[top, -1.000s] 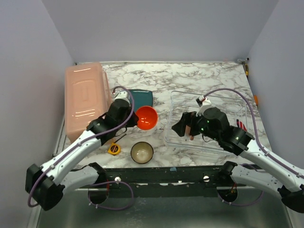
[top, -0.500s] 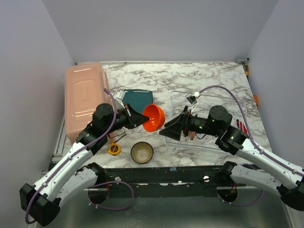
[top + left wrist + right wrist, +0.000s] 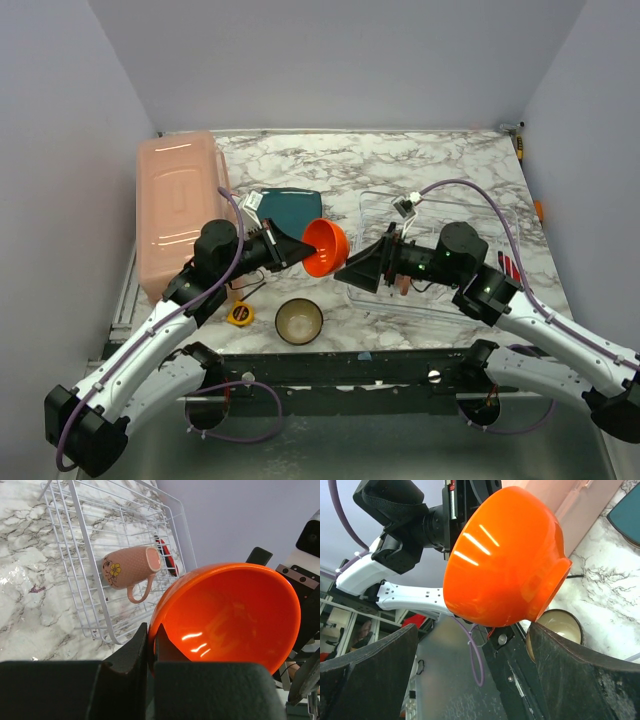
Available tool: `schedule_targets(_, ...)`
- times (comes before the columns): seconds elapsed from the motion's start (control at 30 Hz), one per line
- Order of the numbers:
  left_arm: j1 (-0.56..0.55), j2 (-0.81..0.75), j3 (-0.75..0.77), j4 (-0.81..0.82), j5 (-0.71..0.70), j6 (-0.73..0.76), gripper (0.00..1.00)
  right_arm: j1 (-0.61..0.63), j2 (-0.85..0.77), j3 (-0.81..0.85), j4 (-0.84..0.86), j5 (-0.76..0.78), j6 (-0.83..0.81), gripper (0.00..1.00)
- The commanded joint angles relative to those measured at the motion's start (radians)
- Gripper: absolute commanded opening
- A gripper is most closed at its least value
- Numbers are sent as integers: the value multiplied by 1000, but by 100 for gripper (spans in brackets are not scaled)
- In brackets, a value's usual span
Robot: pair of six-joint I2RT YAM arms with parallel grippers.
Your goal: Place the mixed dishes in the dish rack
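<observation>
My left gripper (image 3: 300, 251) is shut on the rim of the glossy orange bowl (image 3: 325, 247) and holds it tilted in the air between the arms. In the left wrist view its fingertips pinch the rim (image 3: 152, 632) of the bowl (image 3: 230, 615). My right gripper (image 3: 352, 270) is open and faces the bowl's underside (image 3: 500, 565), one finger on each side of it, without touching. The pinkish-tan mug (image 3: 131, 566) lies on its side in the dish rack (image 3: 480, 225). The teal plate (image 3: 290, 205) and the brown bowl (image 3: 299, 320) sit on the table.
A salmon-pink tub (image 3: 175, 205) stands at the left. A small yellow tape measure (image 3: 239, 313) lies by the brown bowl. A red-and-black item (image 3: 167, 560) lies in the rack beyond the mug. The rack's wire grid (image 3: 75, 555) lies right of the bowl.
My left gripper has lifted the orange bowl and tipped it toward the right arm. My right gripper has swung left from the rack, still wide open, facing the bowl.
</observation>
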Motion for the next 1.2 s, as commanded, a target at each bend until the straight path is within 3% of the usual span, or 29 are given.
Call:
schedule_targets(0.0, -1, -8, 6, 66, 63, -16, 0, 1, 6, 35, -39, 51, -16, 94)
schedule_targets(0.23, -1, -13, 9, 44, 49, -7, 0, 2, -5, 42, -109, 90, -33, 93)
schedule_targets(0.6, -1, 18, 11, 44, 45, -14, 0, 2, 36, 47, 17, 2, 7, 93)
schedule_targets(0.83, -2, 29, 19, 8, 24, 4, 0, 1, 42, 37, 20, 56, 40, 95)
schedule_targets(1.17, -2, 42, 33, -21, 7, 20, 0, 2, 66, 21, 40, 98, 114, 81)
